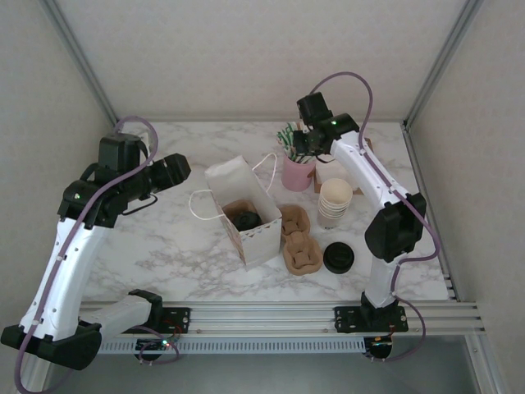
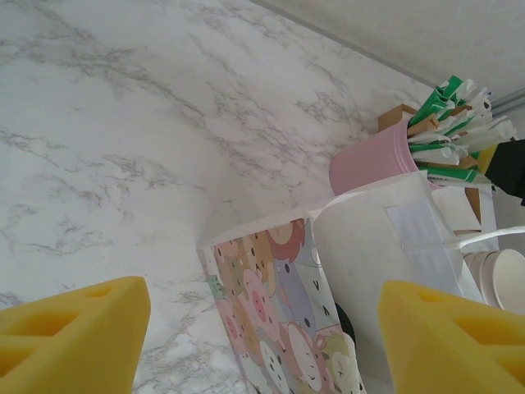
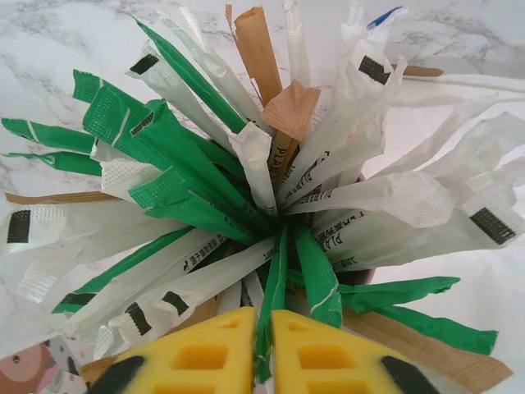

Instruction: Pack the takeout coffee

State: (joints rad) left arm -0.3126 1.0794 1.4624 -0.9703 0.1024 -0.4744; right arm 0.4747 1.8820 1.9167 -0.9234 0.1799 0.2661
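The takeout coffee point(image 1: 246, 219) shows as a black lid on a cup, seated in a brown carrier inside the open white paper bag point(image 1: 256, 238) at the table's middle. My left gripper point(image 1: 176, 168) hovers left of the bag. In the left wrist view its yellow fingers point(image 2: 74, 336) stand wide apart and open, with the bag's cartoon-printed side point(image 2: 279, 312) between them. My right gripper point(image 1: 305, 144) is over the pink cup point(image 1: 297, 171) of wrapped sticks. Its jaws are shut on a green wrapped stick point(image 3: 275, 287).
A stack of lidless cream cups point(image 1: 335, 201) stands right of the pink cup. A brown pulp carrier point(image 1: 299, 246) lies beside the bag, with a loose black lid point(image 1: 338, 257) to its right. A cardboard box point(image 1: 332, 172) sits behind the stack.
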